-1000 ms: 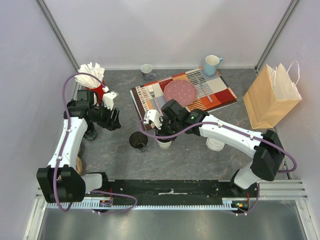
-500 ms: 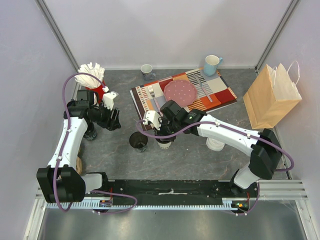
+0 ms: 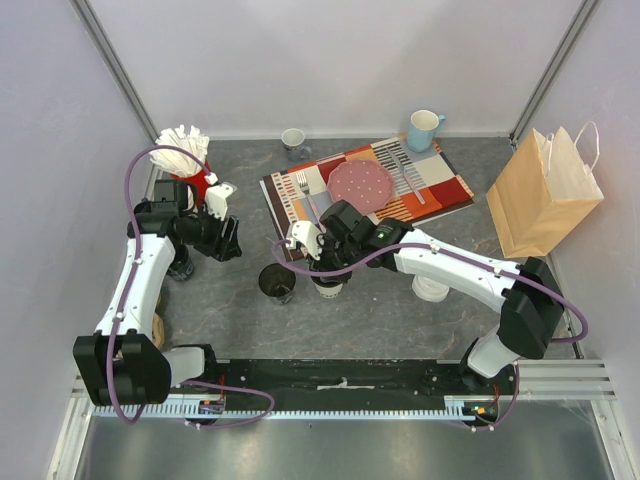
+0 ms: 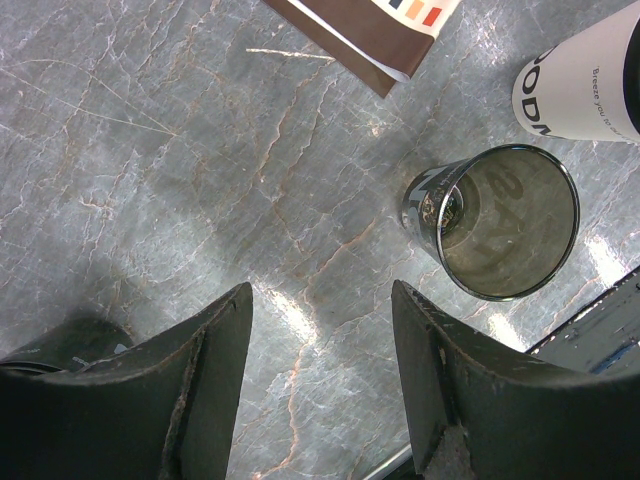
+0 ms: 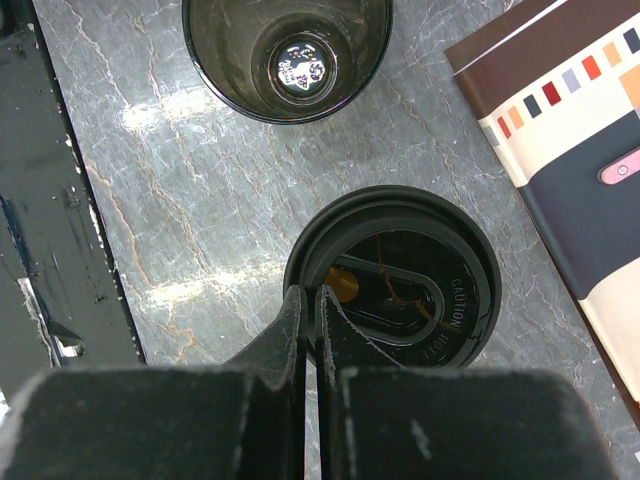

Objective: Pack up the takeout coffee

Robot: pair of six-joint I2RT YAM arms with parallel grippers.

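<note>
The cream-white takeout coffee cup (image 3: pixel 328 286) (image 4: pixel 590 85) with its black sip lid (image 5: pixel 400 285) stands upright on the grey marble table, next to a dark glass tumbler. My right gripper (image 3: pixel 320 266) (image 5: pixel 310 297) is shut, its fingertips right over the lid's near-left rim; whether they pinch that rim I cannot tell. My left gripper (image 3: pixel 228 240) (image 4: pixel 320 300) hangs open above bare table, left of the tumbler, with nothing between its fingers. A white round top (image 3: pixel 432 289) peeks out from under the right forearm, mostly hidden.
The empty tumbler (image 3: pixel 277 282) (image 4: pixel 495 220) (image 5: pixel 287 50) stands just left of the cup. A striped placemat (image 3: pixel 445 190) carries a pink plate (image 3: pixel 362 185) and forks. A brown paper bag (image 3: pixel 545 195) stands at right. Two mugs (image 3: pixel 424 130) (image 3: pixel 293 140) stand at the back, and a red holder (image 3: pixel 187 165) at left.
The right arm has barely moved over the cup. The left arm, the cup and the tumbler have stayed put.
</note>
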